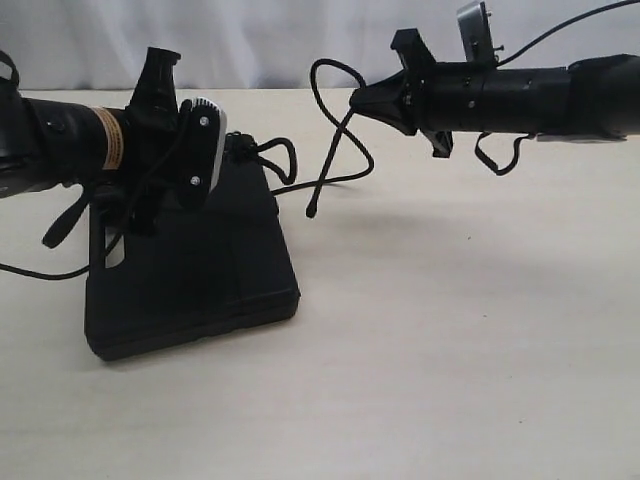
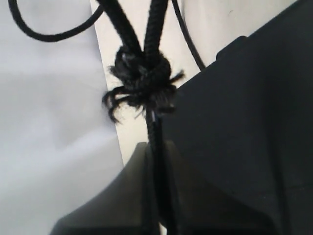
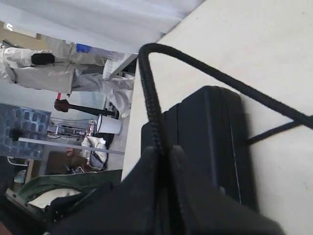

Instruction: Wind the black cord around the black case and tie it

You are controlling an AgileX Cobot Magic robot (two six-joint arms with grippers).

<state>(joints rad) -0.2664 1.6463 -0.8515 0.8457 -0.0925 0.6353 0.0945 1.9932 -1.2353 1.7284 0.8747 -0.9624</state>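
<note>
The black case (image 1: 200, 275) lies flat on the pale table at the left. The black cord (image 1: 335, 160) loops from the case's far edge up to my right gripper (image 1: 357, 101), which is shut on it above the table. A loose cord end (image 1: 312, 211) hangs down near the table. In the left wrist view a frayed knot (image 2: 142, 81) sits beside the case (image 2: 244, 122), and my left gripper (image 2: 157, 152) is shut on the cord just below that knot. In the right wrist view the cord (image 3: 152, 98) runs up out of the closed right gripper (image 3: 165, 152), above the case (image 3: 210, 132).
The left arm's white-sided gripper (image 1: 205, 150) hovers over the case's far left corner. A thin smooth cable (image 1: 40, 272) trails on the table at the left. Bare pale tabletop (image 1: 450, 330) stretches across the right and front. A white backdrop stands behind.
</note>
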